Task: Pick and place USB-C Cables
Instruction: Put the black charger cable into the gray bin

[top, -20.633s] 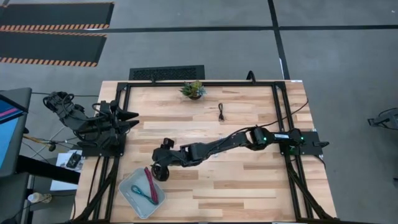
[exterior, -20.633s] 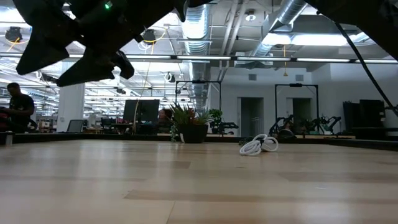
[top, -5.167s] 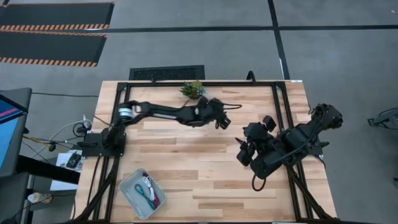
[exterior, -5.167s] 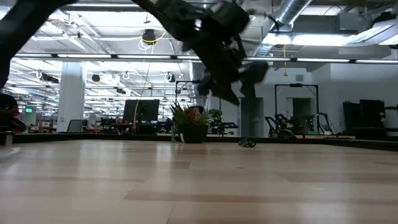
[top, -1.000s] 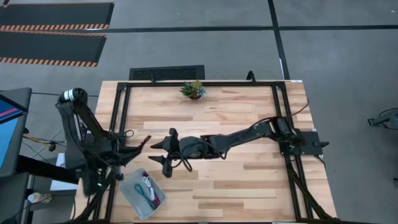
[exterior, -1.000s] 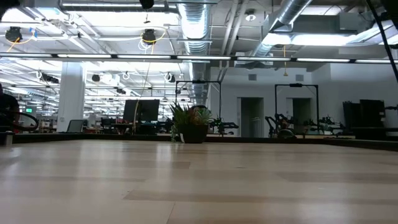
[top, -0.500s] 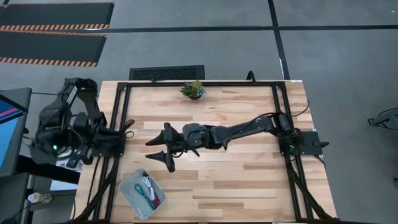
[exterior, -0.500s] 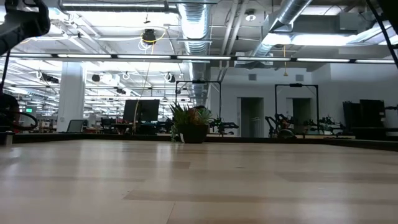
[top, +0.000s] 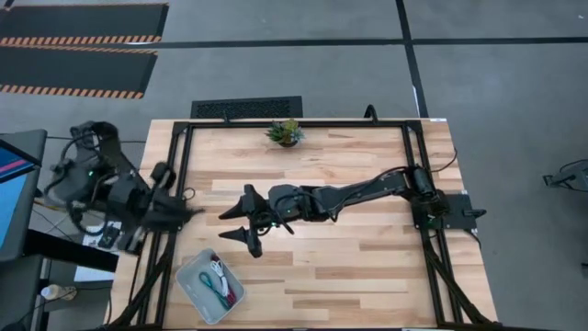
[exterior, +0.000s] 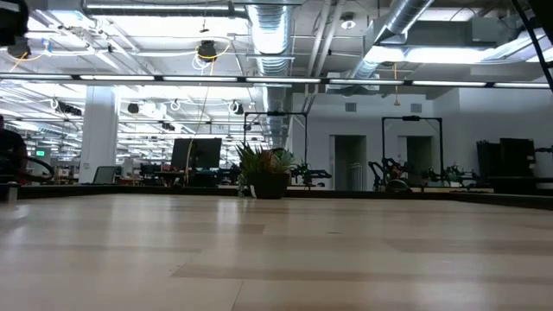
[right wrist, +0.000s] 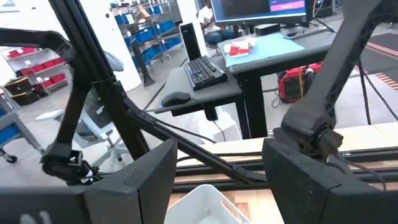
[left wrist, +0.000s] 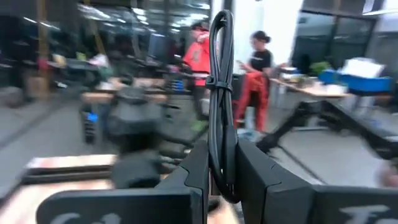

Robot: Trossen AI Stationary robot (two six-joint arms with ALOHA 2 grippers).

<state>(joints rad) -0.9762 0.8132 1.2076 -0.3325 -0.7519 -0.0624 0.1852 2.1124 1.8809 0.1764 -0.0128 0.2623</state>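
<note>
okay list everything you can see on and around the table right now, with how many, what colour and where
black cable: one, black, coiled, clamped upright between the left gripper's fingers
cables in tray: at least three, teal, dark red and white, lying in the tray
tray: one, pale grey, front-left corner of the table
potted plant: one, green, back edge of the table near the middle
table: one, light wood with a black frame
desk: one, with keyboard, mouse and monitor, beyond the table in the right wrist view
people: at least two, blurred, in the room behind
left gripper: one, dark, pulled back over the table's left edge
right gripper: one, dark, open, over the table left of centre, above the tray
</note>
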